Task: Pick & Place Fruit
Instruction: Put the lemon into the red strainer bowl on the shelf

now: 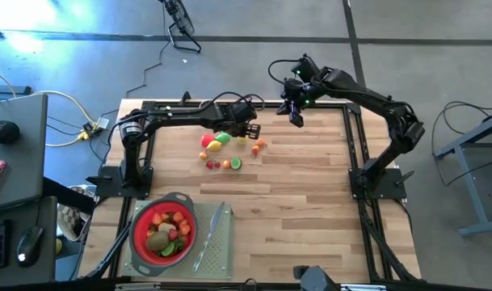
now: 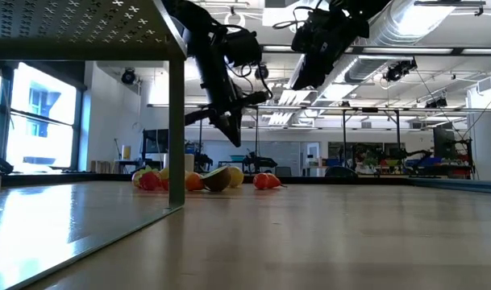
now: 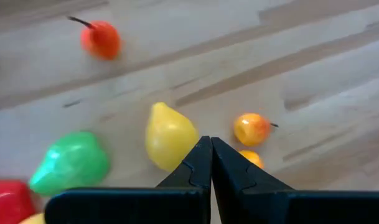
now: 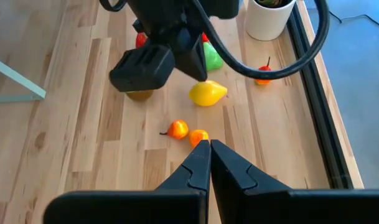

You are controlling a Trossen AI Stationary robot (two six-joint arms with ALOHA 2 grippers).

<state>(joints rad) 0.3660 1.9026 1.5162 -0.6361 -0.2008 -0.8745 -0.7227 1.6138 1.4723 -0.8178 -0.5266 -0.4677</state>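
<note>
Small toy fruits lie loose on the wooden table: a yellow lemon (image 3: 169, 135), two orange fruits (image 3: 251, 127), a green pear (image 3: 71, 162) and a red-orange fruit with a stem (image 3: 102, 38). My left gripper (image 1: 252, 131) hangs shut a little above this cluster (image 1: 221, 145), touching nothing; its tips (image 3: 211, 148) stand over the lemon's edge. My right gripper (image 1: 295, 115) hangs shut, higher, near the table's far edge, with the orange fruits (image 4: 188, 132) ahead of it. More fruit fills a red strainer (image 1: 140, 234) at the near left.
The strainer stands on a pale board (image 1: 221, 250) next to a slim grey knife (image 1: 212, 234). More small fruits (image 1: 223, 164) lie nearer than the cluster. A white pot (image 4: 269, 22) stands at the table's edge. Bare wood stretches across the table's right half (image 1: 310, 202).
</note>
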